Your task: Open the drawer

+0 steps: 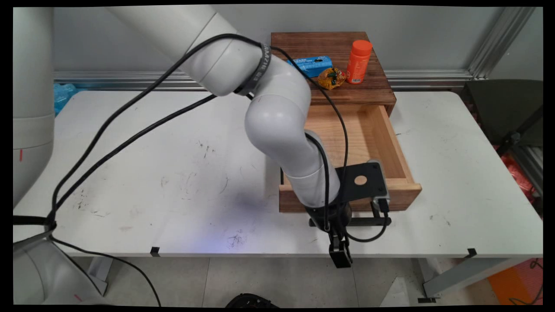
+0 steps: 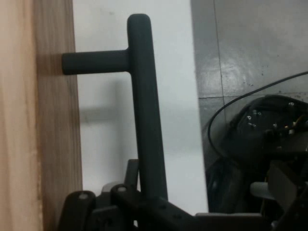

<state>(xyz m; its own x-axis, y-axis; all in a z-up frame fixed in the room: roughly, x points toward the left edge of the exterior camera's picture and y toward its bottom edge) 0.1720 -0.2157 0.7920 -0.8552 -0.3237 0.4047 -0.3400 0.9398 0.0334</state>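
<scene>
Gripper (image 1: 341, 251) low at the table's (image 1: 173, 173) near edge, in front of the open wooden drawer (image 1: 368, 143). Black bar handle (image 2: 144, 106) on the drawer front runs up from between the linkage in the hand view; the fingers stand apart, not clasping it.

Drawer pulled out toward the near side from a dark wooden cabinet (image 1: 303, 45) at the table's far side. On the cabinet top: 1 orange bottle (image 1: 359, 61), upright; 1 blue packet (image 1: 311, 65); 1 yellow crumpled wrapper (image 1: 331, 78) just beside the bottle.
</scene>
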